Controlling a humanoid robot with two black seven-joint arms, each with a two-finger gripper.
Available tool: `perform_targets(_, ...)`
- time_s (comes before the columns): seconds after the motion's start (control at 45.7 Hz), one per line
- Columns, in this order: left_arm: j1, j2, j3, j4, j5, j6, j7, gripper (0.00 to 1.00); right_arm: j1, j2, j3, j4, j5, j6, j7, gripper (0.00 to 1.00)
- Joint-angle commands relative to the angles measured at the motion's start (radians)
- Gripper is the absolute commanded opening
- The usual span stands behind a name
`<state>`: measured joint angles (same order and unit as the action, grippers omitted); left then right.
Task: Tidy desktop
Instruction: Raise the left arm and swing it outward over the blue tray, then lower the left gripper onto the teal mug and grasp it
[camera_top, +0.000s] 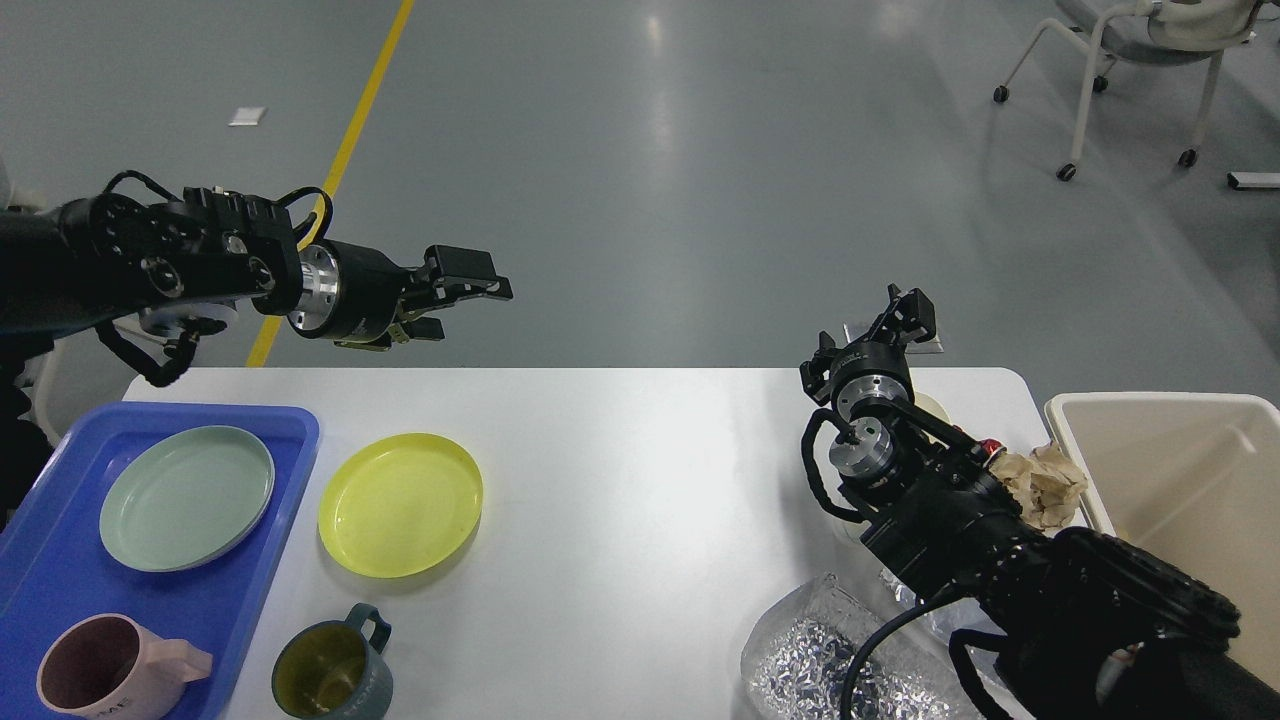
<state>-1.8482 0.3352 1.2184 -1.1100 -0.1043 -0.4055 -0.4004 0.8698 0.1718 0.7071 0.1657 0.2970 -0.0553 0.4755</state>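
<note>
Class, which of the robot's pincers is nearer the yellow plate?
Left. The left pincer hangs beyond the yellow plate, above the desktop far edge; the right pincer is far off to its right.

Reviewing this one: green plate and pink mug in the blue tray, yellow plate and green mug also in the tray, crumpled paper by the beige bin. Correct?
Not quite. The head view shows the yellow plate and green mug on the desktop, just right of the blue tray, not in it. The green plate and pink mug are in the tray, and the crumpled paper lies by the beige bin.
</note>
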Motion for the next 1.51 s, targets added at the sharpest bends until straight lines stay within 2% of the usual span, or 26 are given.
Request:
perform_targets(0.0,-0.184,-0.007,0.088,-0.169,0.003,-0.078,0.002,1.00,0.000,0.000,0.000,0.000,-0.001,0.000,0.000,1.00)
perform_targets(0.197,-0.413,0.001,0.158,-0.402,0.150,-0.156,0.000,1.00,0.000,0.000,0.000,0.000,-0.001,0.000,0.000,1.00)
perform_targets(0.372,-0.537,0.007,0.236,-0.547,0.262,-0.179,-0.003,1.00,0.000,0.000,0.000,0.000,-0.001,0.000,0.000,1.00)
perform_targets(0.591,-0.631,0.016,0.314,-0.576,0.340,-0.297,-0.002,1.00,0.000,0.000,0.000,0.000,-0.001,0.000,0.000,1.00)
perform_targets(0.7,-0.674,0.062,0.337,-0.580,0.393,-0.357,-0.002,1.00,0.000,0.000,0.000,0.000,-0.001,0.000,0.000,1.00)
perform_targets(0.766,-0.680,0.082,0.345,-0.580,0.428,-0.366,-0.002,1.00,0.000,0.000,0.000,0.000,-0.001,0.000,0.000,1.00)
perform_targets(0.831,-0.674,0.097,0.352,-0.580,0.466,-0.363,-0.002,1.00,0.000,0.000,0.000,0.000,-0.001,0.000,0.000,1.00)
perform_targets(0.985,-0.522,0.111,0.348,-0.580,0.509,-0.314,0.002,1.00,0.000,0.000,0.000,0.000,-0.001,0.000,0.000,1.00)
perform_targets(1.269,-0.246,0.102,0.345,-0.562,0.589,-0.046,0.005,1.00,0.000,0.000,0.000,0.000,0.001,0.000,0.000,1.00)
perform_targets(1.488,-0.105,0.100,0.351,-0.511,0.618,0.056,0.005,1.00,0.000,0.000,0.000,0.000,0.001,0.000,0.000,1.00)
